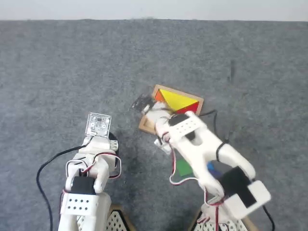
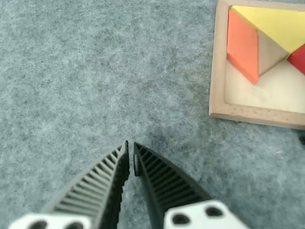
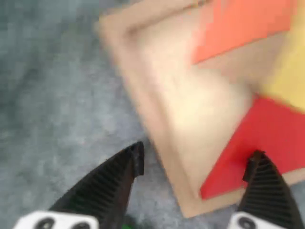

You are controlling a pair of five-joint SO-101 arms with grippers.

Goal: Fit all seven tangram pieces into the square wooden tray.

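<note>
Your right hand (image 3: 196,153) gapes empty over the tray (image 2: 218,62); your left hand (image 2: 131,146) is closed on nothing. Pinch the green piece (image 1: 184,167) (stiff, light, likely slick), lying nearer beneath the right arm (image 1: 211,153), by opposite edges.

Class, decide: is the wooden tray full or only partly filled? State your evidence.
Partly filled. The tray holds an orange piece, a yellow piece and a red piece; bare floor shows beside them.

Your left end effector (image 2: 131,145) sits closed over the grey surface (image 2: 86,71), apart from the wooden tray (image 2: 218,57) holding an orange piece (image 2: 242,45), a yellow piece (image 2: 276,24) and a red piece (image 2: 298,58).
</note>
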